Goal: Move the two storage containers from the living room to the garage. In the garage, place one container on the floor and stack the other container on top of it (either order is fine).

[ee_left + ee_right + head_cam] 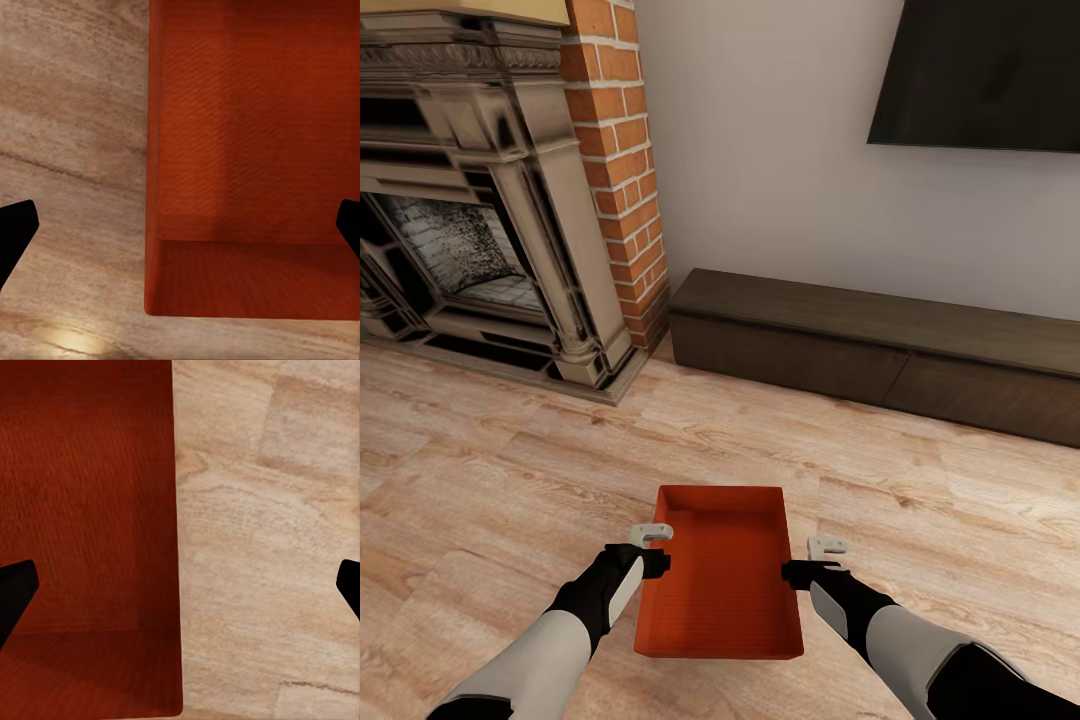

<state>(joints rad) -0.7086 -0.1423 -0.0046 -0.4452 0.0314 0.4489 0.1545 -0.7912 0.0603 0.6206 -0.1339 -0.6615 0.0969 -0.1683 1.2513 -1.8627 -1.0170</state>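
Head view: bin [720, 585] on living-room floor [510, 480], left pincer [651, 535], right pincer [825, 547] apart, flanking; garage trip, stacking pending.

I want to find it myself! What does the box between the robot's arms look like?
Start at the red brick fireplace, then come down the light wood-plank floor toward the robot. There, between its two grippers, sits an orange-red rectangular open-topped bin. It is the only bright red box on that pale floor, unlike the long dark cabinet by the wall.
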